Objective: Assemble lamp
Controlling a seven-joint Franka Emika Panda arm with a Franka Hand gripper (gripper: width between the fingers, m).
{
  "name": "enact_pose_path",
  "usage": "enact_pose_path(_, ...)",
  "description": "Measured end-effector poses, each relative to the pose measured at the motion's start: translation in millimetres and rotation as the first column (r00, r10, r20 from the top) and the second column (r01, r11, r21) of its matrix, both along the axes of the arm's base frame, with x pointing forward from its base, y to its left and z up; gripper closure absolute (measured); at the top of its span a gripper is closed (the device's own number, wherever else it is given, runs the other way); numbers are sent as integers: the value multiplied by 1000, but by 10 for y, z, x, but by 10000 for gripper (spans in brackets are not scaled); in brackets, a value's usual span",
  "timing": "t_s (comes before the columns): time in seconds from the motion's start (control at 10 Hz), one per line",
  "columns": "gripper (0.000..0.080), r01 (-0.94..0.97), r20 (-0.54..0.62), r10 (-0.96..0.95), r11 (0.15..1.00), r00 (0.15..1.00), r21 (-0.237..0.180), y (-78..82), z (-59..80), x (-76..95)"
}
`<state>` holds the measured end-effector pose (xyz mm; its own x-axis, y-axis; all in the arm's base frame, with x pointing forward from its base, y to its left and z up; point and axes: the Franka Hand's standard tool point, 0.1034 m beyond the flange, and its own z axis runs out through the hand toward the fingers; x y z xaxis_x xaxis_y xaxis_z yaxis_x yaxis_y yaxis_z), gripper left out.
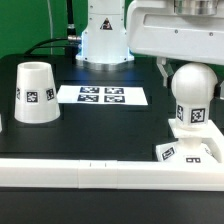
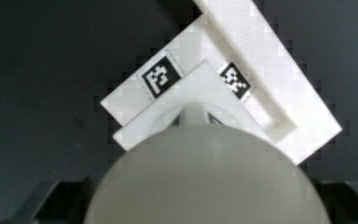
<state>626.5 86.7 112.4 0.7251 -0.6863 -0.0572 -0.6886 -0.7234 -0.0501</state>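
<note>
The round bulb point(image 1: 192, 95) stands upright on its stem over the flat square base point(image 1: 172, 152) at the exterior view's right. My gripper point(image 1: 190, 70) comes down from above and its fingers sit against the bulb's top on both sides, shut on it. In the wrist view the bulb point(image 2: 202, 175) fills the space between the dark fingers point(image 2: 55, 202), with the gripper point(image 2: 197, 208) above the tagged base point(image 2: 202, 75). The tapered cone shade point(image 1: 35, 92) stands alone at the exterior view's left.
The marker board point(image 1: 102, 96) lies flat at the middle back. A long white rail point(image 1: 90, 175) runs along the front edge, just in front of the base. The arm's white pedestal point(image 1: 103, 40) stands at the back.
</note>
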Motion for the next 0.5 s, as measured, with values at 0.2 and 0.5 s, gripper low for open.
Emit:
enact_pose_path(0.2,222,245,-23,-244,969,969,35,45,-4,-28)
enact_pose_path(0.5,222,482,-70,-478,874,876,60,69,-10,-34)
